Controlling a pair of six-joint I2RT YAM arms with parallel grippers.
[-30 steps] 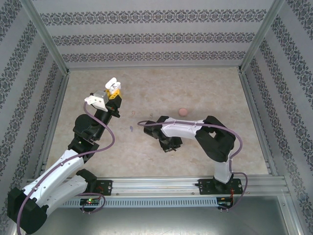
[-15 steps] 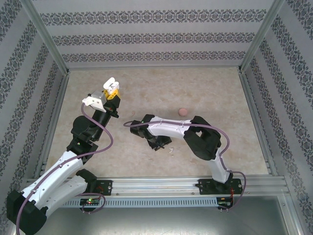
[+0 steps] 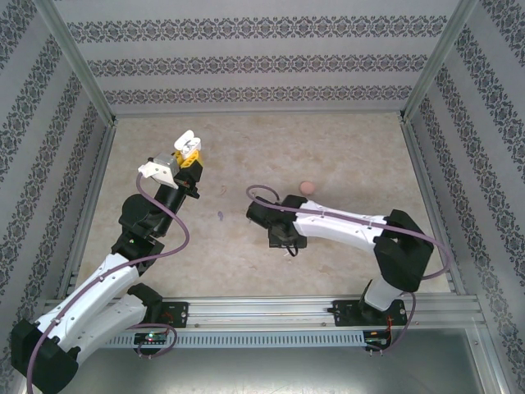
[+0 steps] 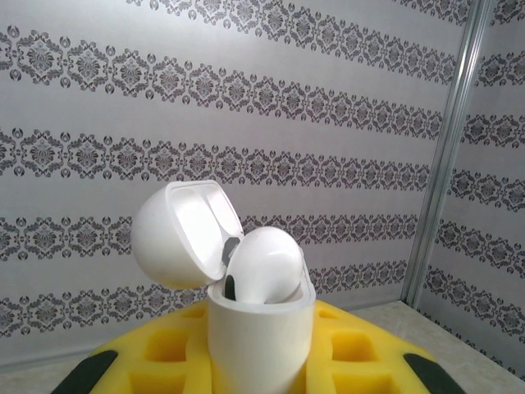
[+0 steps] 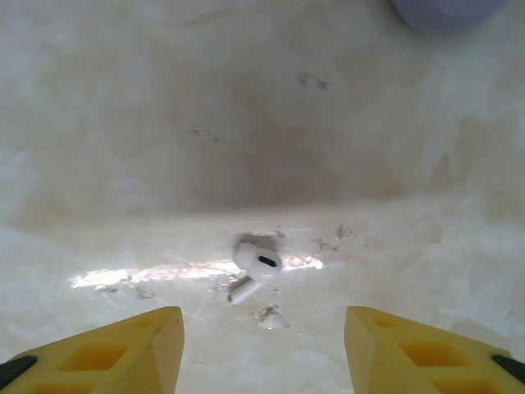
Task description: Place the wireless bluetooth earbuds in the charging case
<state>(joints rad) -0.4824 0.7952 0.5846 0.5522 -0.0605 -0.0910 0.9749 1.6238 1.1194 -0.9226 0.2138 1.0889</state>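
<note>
Earbuds counted for certain: two, both white. Now by size, starting big.

One bench [image 3: 344, 148], beige and marbled, fenced by patterned walls on three sides.

Two arms bolted at its near edge. Left arm [image 3: 98, 287] reaching up and toward the far left; right arm [image 3: 344, 223] stretched low across the middle.

Two grippers, both with yellow fingers. Left gripper [image 3: 189, 154] closed tight on the case, squeezing its body from both sides and holding it upright above the bench. Right gripper [image 5: 262, 324] open, pointing down at the bench, fingers [image 5: 107, 353] partly spread and gripping nothing.

One white case [image 4: 261, 328], lid [image 4: 184, 234] flipped back to the left.

One pink round thing [image 3: 307, 187] lying on the bench just beyond the right arm; case or not, cannot tell. One lavender rounded thing [image 5: 447, 10] cut off by the top edge of the right wrist view, likewise not identifiable.

Then the two earbuds. Seated earbud [image 4: 264, 264] sitting in the case, head proud of the rim. Loose earbud [image 5: 257, 261] lying on the bench, stem pointing toward the left-hand finger in the right wrist view, ahead of the right gripper and between the lines of its fingers, touching neither.

Last, one purple speck [image 3: 220, 216] on the bench between the two arms, too small to make out.
</note>
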